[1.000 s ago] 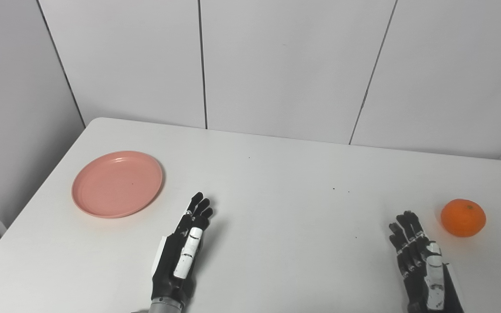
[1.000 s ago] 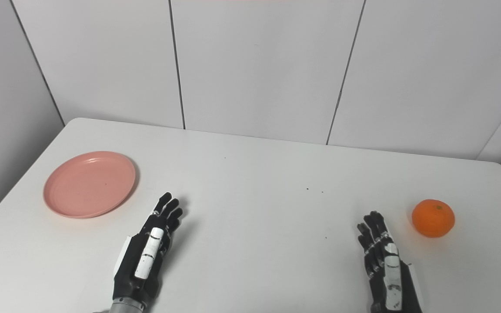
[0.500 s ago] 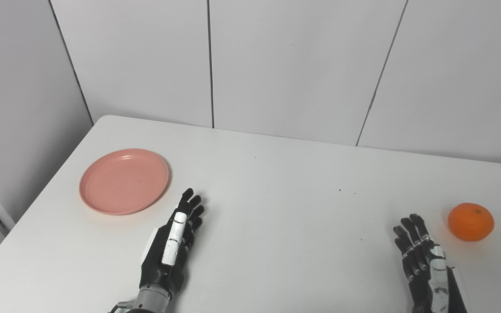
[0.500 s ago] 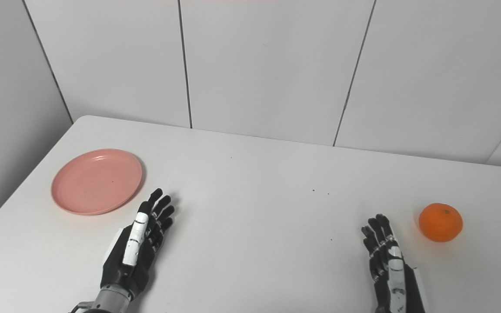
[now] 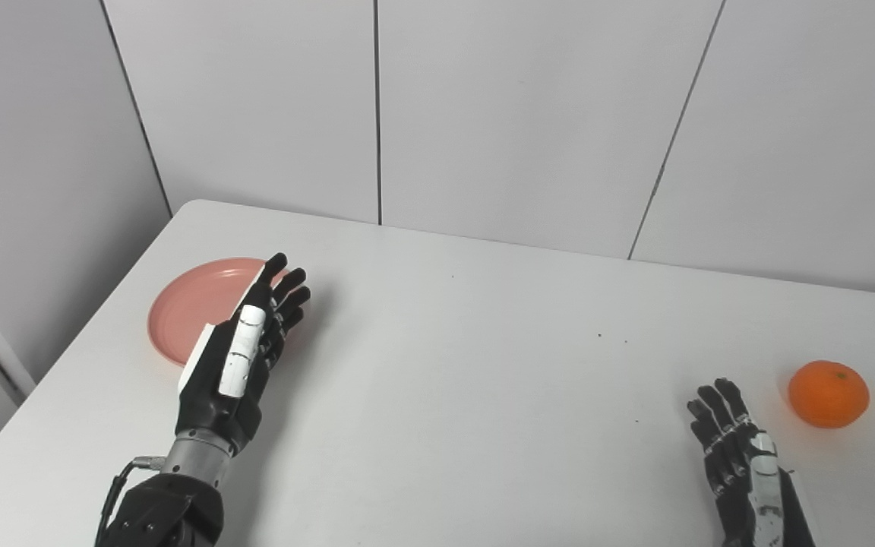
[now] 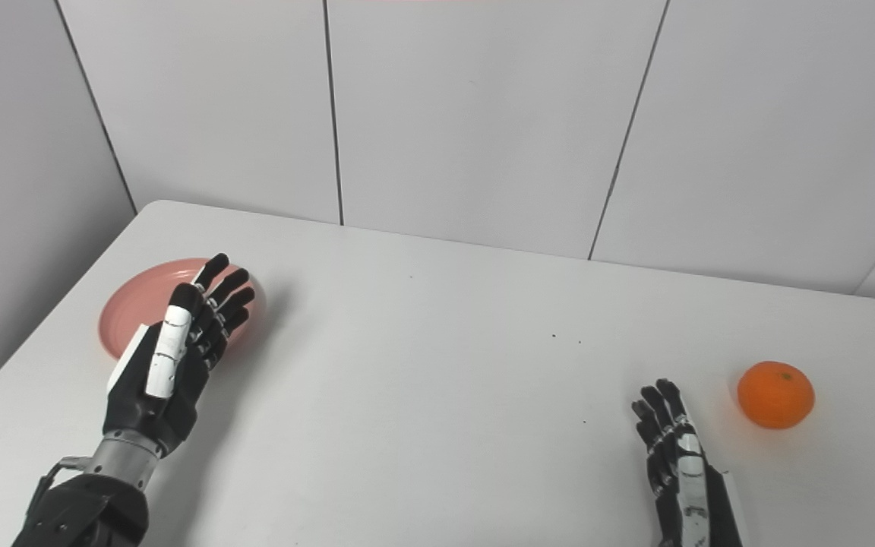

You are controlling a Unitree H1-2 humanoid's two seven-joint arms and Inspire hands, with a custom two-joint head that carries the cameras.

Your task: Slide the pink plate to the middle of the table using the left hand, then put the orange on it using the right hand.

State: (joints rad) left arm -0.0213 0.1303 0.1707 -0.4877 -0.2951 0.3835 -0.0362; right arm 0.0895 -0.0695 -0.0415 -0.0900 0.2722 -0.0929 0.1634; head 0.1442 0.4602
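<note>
1. Your left hand (image 5: 244,346) has lifted and swung away from the bare counter toward the pink plate (image 5: 183,311) over the last second. It now hangs in front of the plate's near right part, fingers extended and apart, holding nothing.
2. You cannot tell from these views whether the fingers touch the plate; the hand looks raised above it, its shadow falling on the counter (image 5: 453,380) to the plate's right.
3. The plate itself has not been slid. It sits where it was relative to the counter's far left corner; the small shift across the picture comes from the head camera turning.
4. So you are in the reach that opens the first step, and the slide is not yet begun. Your judgement call next: lower the fingers onto or behind the plate's far left side, so a sweep carries it rightward.
5. Your right hand (image 6: 673,456) waits, open and empty, flat near the front edge, well right of the plate.
6. The orange (image 6: 775,394) rests untouched on the counter, far right of the plate, just beyond the right hand's fingertips.
</note>
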